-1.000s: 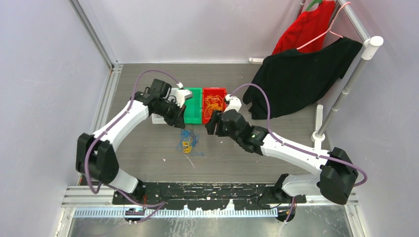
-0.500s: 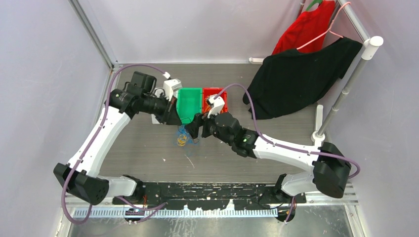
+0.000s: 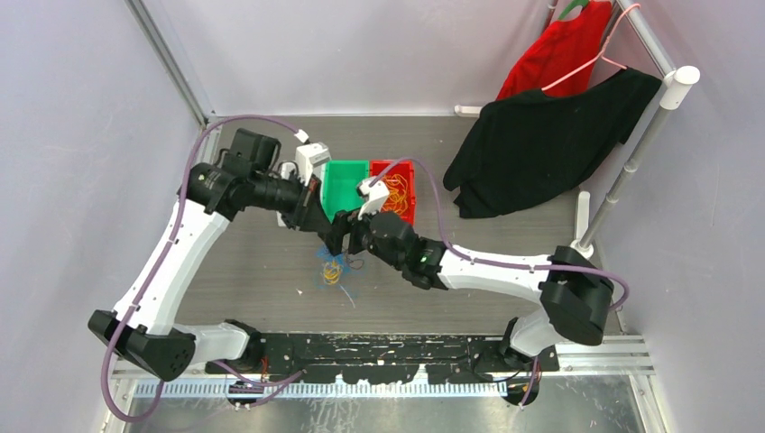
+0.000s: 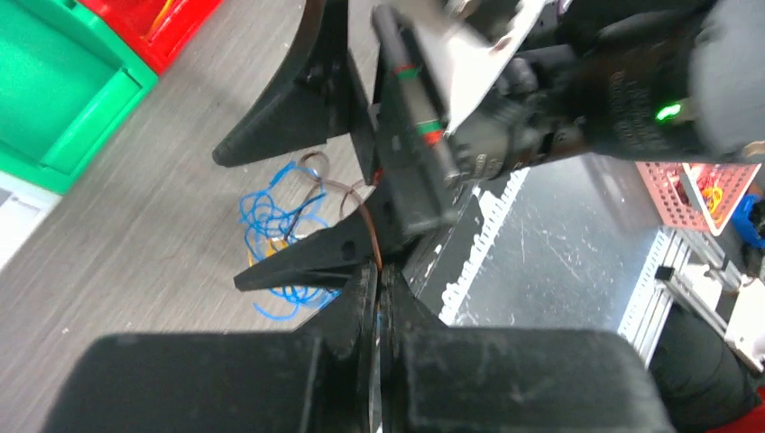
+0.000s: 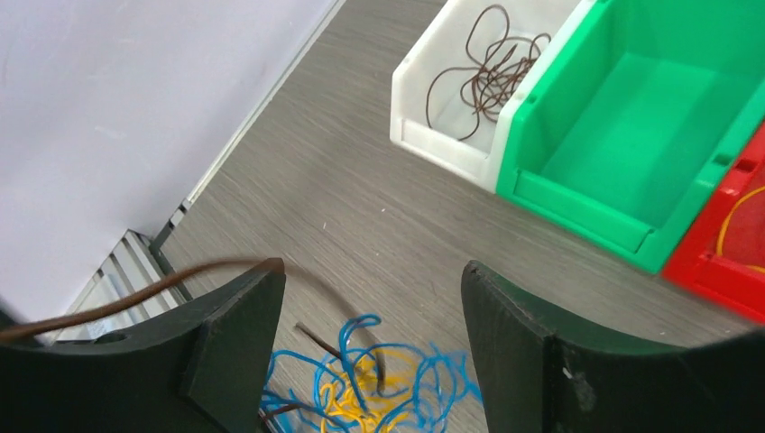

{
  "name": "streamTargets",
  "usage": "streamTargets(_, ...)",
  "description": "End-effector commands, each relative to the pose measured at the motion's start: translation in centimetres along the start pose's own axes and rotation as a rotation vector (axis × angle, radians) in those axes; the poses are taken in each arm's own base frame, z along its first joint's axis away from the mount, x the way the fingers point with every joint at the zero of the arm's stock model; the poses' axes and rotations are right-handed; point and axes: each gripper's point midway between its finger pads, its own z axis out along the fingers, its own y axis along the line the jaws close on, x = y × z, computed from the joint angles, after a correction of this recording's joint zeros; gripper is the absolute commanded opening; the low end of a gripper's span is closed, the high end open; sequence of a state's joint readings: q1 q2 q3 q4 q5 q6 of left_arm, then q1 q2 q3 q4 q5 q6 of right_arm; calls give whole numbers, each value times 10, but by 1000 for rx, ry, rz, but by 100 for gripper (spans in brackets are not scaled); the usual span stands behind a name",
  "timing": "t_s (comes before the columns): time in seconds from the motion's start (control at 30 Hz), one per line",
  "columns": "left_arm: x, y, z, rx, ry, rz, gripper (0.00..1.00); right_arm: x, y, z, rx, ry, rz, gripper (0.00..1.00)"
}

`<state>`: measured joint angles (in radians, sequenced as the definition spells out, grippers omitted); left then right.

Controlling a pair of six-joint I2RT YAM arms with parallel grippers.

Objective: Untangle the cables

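**Cables** (image 3: pixel 334 269): a small tangle of very thin blue, orange-yellow and dark brown wire strands. It lies on the grey wood-grain table (image 3: pixel 253 271), just in front of a row of bins and between the two arms. The blue and yellow loops are knotted together flat on the surface.

**Brown strand** (image 4: pixel 364 225): one dark brown wire rises from the tangle in an arc, clear of the table. It runs into the seam between the fingers of the left gripper (image 4: pixel 377 281).

**Left gripper:** fingers pressed together, pinching the brown strand. It sits just behind and above the tangle.

**Right gripper** (image 5: pixel 372 271): fingers spread wide with nothing gripped between them. It hangs over the tangle, apart from it. In the right wrist view the brown strand passes the finger (image 5: pixel 230 334) on the left of that view. Whether they touch cannot be told.

**Surroundings:**
- White plastic bin (image 5: pixel 433 122), containing loose brown wire.
- Green plastic bin (image 5: pixel 631 144), set against the white bin's side.
- Red plastic bin (image 5: pixel 713 257), next along, containing orange-yellow wire.
- Black garment (image 3: pixel 541 144), draped at the far right.
- Red garment (image 3: pixel 555 50), hanging above the black one.
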<state>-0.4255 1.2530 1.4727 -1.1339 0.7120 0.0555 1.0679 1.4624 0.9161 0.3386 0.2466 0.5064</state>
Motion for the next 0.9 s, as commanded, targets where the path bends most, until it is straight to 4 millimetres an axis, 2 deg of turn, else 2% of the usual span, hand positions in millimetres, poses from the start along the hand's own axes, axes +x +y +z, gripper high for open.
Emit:
streamTargets(0.0,-38,-28,-26,38,-105,96,0,2,2,6,28,-79,29,76)
streamTargets(0.1,-56,-37,-38,38,-134,135,0,23,-16,7,66,-83,44,76)
streamTargets(0.27,-76,-52,-62,15,-195,216,0,44,-44,3,155,-89,59,76)
streamTargets(0.4,-85,-61,-75,3,-237,257,0,51,-57,-2,199,-92,67,76)
streamTargets(0.57,-93,-70,-86,1,-272,282,0,53,-62,-11,206,-92,66,74)
streamTargets(0.7,-86,-65,-83,-13,-255,294,0,25,-47,-30,129,-134,20,76)
streamTargets(0.87,-76,-51,-73,-37,-223,306,0,-13,7,-64,-131,-124,-119,87)
